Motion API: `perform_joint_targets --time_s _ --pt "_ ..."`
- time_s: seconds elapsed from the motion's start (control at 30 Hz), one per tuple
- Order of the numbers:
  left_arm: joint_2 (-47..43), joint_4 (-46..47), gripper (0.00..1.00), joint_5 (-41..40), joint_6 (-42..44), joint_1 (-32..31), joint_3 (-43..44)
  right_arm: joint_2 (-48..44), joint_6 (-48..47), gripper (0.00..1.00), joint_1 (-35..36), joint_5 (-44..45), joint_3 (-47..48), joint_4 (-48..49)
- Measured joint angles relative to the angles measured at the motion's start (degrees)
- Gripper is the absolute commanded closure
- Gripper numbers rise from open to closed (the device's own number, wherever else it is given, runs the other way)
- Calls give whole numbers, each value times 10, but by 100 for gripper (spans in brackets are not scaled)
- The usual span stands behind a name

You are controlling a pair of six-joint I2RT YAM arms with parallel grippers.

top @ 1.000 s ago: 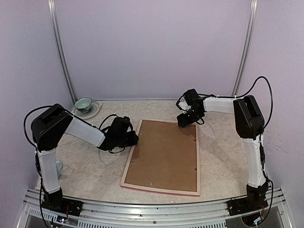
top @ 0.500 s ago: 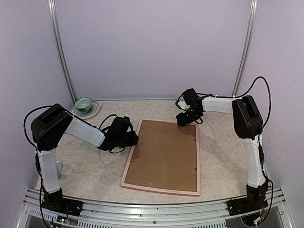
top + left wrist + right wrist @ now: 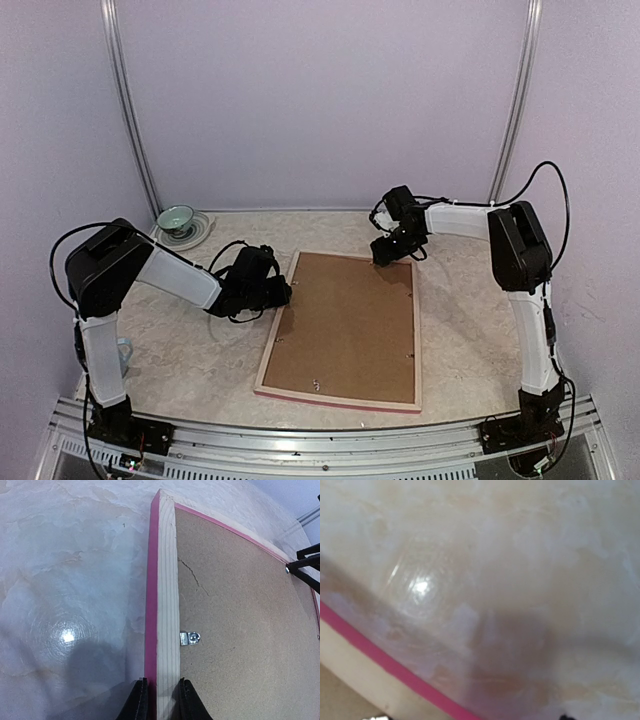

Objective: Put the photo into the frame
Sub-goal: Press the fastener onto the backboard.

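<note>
The frame [image 3: 416, 330] lies face down in the middle of the table, pale wood up with pink edges, and a brown backing board [image 3: 345, 325] fills it. My left gripper [image 3: 287, 295] is shut on the frame's left rail [image 3: 166, 580], one finger on the pink outer edge and one on the board side [image 3: 161, 700]. A metal tab [image 3: 190, 638] sits just ahead of those fingers. My right gripper [image 3: 385, 258] hovers open at the frame's far edge, near the right corner. Its spread fingers [image 3: 306, 562] show in the left wrist view. The photo is out of view.
A green bowl on a white plate [image 3: 177, 218] stands at the back left corner. The right wrist view shows blurred marbled tabletop [image 3: 520, 580] and the frame's pink edge [image 3: 380, 657]. Walls close in the table on three sides.
</note>
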Motion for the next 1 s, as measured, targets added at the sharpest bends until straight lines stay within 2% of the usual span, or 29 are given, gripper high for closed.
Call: perform_joint_targets --time_s 0.4,0.63,1.0 --pt "0 0 83 0 0 0 0 7 0 33 0 -4 12 -2" --pt "0 0 83 -1 -1 0 0 12 0 38 0 -17 18 -2" --pt "0 -1 83 -2 -2 0 0 18 -1 37 1 -28 27 -5"
